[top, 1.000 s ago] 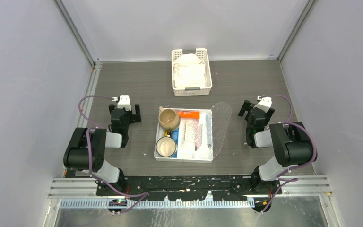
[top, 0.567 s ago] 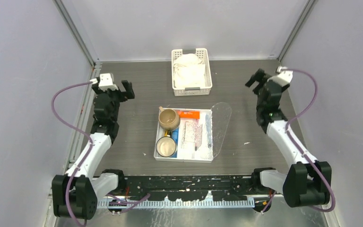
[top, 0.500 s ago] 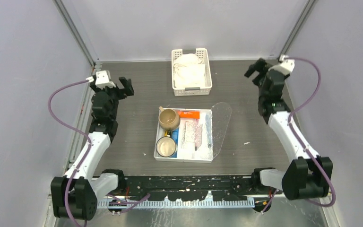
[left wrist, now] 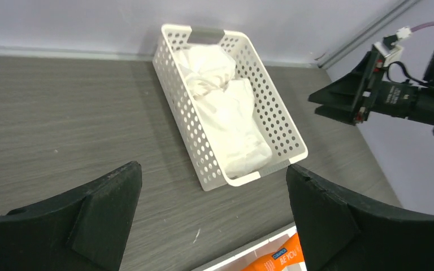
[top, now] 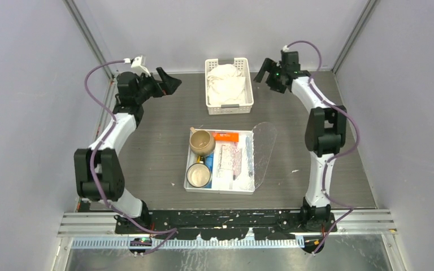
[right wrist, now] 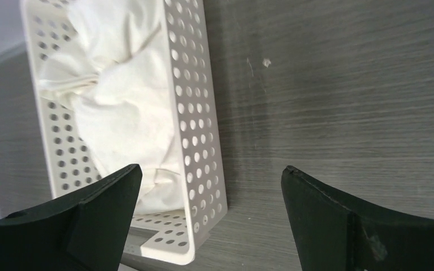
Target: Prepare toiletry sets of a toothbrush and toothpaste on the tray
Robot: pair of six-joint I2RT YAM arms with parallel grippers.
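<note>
The orange toothpaste (top: 226, 136) lies at the far end of the white compartmented tray (top: 219, 189) in the table's middle; its tip also shows in the left wrist view (left wrist: 276, 261). A blue tube (top: 209, 164) shows as a sliver beside the mugs. The clear textured tray (top: 229, 158) lies inside the white one. Thin toothbrushes (top: 248, 155) seem to lie along its right side. My left gripper (top: 168, 84) (left wrist: 212, 226) is open and empty, left of the white basket. My right gripper (top: 265, 75) (right wrist: 212, 217) is open and empty, right of the basket.
A white slotted basket (top: 250, 93) (left wrist: 195, 135) (right wrist: 203, 141) holding white cloth stands at the back. Two tan mugs (top: 202, 141) (top: 198, 175) sit in the white tray's left side. A clear oval sheet (top: 265, 144) leans on its right edge. Walls close in on both sides.
Both arms unfolded from beside the white tray and reached to the far end of the table, now flanking the basket. Both grippers stayed open. Nothing on the table moved.
</note>
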